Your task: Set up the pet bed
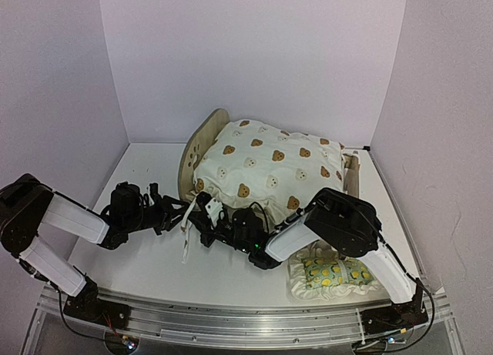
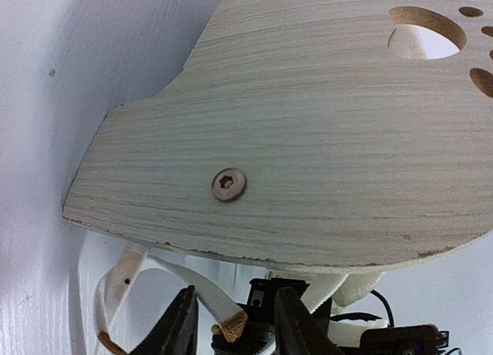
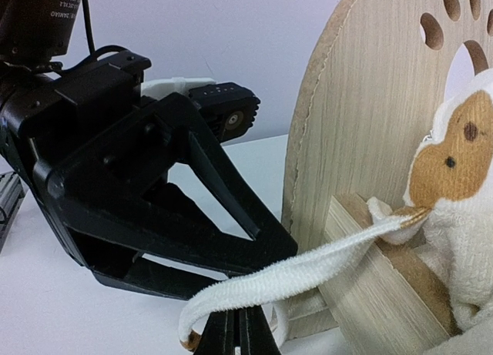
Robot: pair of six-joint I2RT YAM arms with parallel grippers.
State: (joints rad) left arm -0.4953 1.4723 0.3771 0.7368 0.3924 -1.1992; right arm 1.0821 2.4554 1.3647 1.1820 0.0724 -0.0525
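Observation:
The pet bed stands mid-table, its rounded wooden headboard (image 1: 202, 143) (image 2: 308, 139) (image 3: 370, 124) with the paw-print cutout (image 2: 427, 31) at the left. The cream bear-print cushion (image 1: 266, 170) (image 3: 462, 216) lies on the bed. One white tie (image 3: 308, 266) (image 2: 208, 297) runs from the cushion's corner, past the rail, out in front of the headboard. My right gripper (image 1: 206, 216) (image 3: 240, 324) is shut on that tie near its brown end. My left gripper (image 1: 185, 211) (image 2: 239, 324) faces it, jaws apart, the tie's end between its fingers (image 2: 183, 324).
A small green lemon-print pillow (image 1: 335, 274) lies on the table near the right arm's base. Another tie (image 2: 115, 286) hangs loose below the headboard's left edge. White walls close in the back and both sides. The two grippers are almost touching.

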